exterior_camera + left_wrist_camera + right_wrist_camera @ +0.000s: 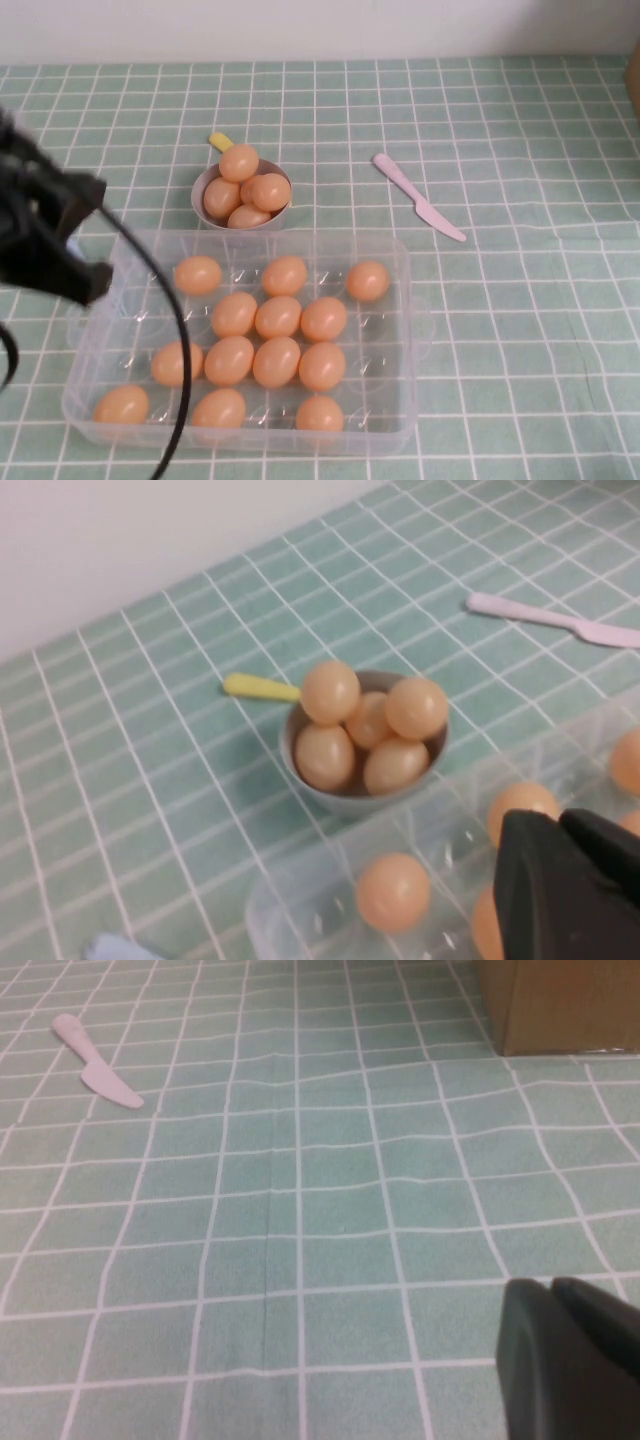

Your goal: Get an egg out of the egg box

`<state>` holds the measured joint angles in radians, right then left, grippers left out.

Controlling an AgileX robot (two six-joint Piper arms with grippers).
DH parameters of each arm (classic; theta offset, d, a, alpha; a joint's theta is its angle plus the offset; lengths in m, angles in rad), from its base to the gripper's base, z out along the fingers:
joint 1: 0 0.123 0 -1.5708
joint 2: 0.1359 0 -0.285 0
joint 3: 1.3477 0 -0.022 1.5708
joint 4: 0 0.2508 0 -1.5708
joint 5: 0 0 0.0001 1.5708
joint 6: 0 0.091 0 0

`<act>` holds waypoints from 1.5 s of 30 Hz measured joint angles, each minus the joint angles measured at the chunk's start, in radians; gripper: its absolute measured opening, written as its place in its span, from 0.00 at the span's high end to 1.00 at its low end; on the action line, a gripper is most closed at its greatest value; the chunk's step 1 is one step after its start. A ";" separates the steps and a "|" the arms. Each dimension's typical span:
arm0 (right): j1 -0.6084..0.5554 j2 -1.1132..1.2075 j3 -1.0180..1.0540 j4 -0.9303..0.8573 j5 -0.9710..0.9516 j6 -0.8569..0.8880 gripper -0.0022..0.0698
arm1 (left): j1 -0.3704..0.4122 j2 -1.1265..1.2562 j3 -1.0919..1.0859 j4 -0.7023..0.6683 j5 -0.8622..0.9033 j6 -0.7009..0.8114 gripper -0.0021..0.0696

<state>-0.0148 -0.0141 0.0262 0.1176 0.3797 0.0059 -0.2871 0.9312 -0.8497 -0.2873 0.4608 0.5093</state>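
Note:
The clear plastic egg box (400,420) lies near the table's front and holds several orange-tan eggs, such as one (278,317) in the middle. It also shows in the left wrist view (300,920), with an egg (392,892) in a back dimple. My left gripper (88,278) hangs above the box's left end. In the left wrist view it (560,825) is shut and empty, over the eggs. My right gripper (550,1290) is shut and empty above bare tablecloth. It is out of the high view.
A greyish-lilac bowl (205,183) with several eggs and a yellow handle (220,141) stands just behind the box. A pink plastic knife (418,197) lies to the back right. A brown cardboard box (560,1005) stands at the far right. A black cable (175,330) crosses the box's left side.

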 joint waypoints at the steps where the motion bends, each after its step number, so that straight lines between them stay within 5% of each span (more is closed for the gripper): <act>1: 0.000 0.000 0.000 0.000 0.000 0.000 0.99 | 0.000 -0.035 0.053 -0.020 -0.015 -0.007 0.97; 10: 0.000 0.000 0.000 0.000 0.000 0.000 0.99 | 0.000 -0.340 0.341 -0.070 -0.126 -0.020 0.97; 19: 0.000 0.000 0.000 0.000 0.000 0.000 0.99 | 0.000 -0.407 0.381 -0.066 -0.164 -0.020 0.97; 28: 0.000 0.000 0.000 0.000 0.000 0.000 0.99 | 0.000 -0.554 0.634 -0.009 -0.526 -0.040 0.97; 38: 0.000 0.000 0.000 0.000 0.000 0.000 0.99 | 0.216 -0.840 0.843 0.192 -0.642 -0.273 0.97; 45: 0.000 0.000 0.000 0.000 0.000 0.000 0.99 | 0.232 -0.940 0.874 0.224 -0.496 -0.332 0.97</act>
<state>-0.0148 -0.0141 0.0262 0.1176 0.3797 0.0059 -0.0551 -0.0084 0.0243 -0.0631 -0.0352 0.1768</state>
